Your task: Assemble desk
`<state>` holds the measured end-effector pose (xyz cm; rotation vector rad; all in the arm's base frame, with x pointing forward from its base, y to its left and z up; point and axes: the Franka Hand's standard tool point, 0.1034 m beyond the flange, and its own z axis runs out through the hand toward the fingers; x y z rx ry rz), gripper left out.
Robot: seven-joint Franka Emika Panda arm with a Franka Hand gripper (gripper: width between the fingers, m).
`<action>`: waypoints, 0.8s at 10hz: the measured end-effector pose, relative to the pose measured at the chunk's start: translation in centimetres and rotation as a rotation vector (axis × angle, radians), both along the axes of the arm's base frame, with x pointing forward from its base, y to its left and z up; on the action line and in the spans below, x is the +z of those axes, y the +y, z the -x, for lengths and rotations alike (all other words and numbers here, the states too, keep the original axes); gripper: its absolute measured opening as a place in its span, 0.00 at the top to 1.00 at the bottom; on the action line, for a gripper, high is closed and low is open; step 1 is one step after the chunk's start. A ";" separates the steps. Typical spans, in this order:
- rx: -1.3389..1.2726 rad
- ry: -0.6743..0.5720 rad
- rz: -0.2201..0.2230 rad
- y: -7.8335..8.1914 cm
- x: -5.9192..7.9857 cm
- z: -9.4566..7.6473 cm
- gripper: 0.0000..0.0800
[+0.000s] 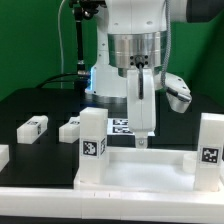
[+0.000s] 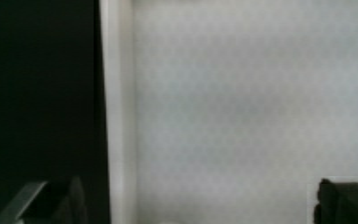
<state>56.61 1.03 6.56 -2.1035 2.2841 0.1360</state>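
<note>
The white desk tabletop (image 1: 140,172) lies in the foreground of the exterior view. Two white legs stand upright at its corners, one on the exterior view's left (image 1: 93,135) and one on the right (image 1: 211,148), each with a marker tag. My gripper (image 1: 143,142) points straight down just above the tabletop's far rim, between those legs. In the wrist view the tabletop (image 2: 229,100) fills most of the picture, its edge running against the black table. The gripper (image 2: 194,205) is open, dark fingertips (image 2: 350,200) wide apart, holding nothing.
Two loose white legs (image 1: 33,126) (image 1: 72,128) lie on the black table to the exterior view's left. Another white piece (image 1: 3,155) shows at the far left edge. The marker board (image 1: 120,125) lies behind the tabletop by the arm's base.
</note>
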 end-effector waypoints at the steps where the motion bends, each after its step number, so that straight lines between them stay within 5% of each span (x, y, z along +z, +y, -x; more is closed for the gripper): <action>1: 0.011 0.000 0.005 -0.2 -0.4 0.3 0.19; 4: 0.016 0.043 0.029 -0.5 -3.6 2.2 0.19; 8: 0.020 0.073 0.040 -0.9 -5.3 3.0 0.19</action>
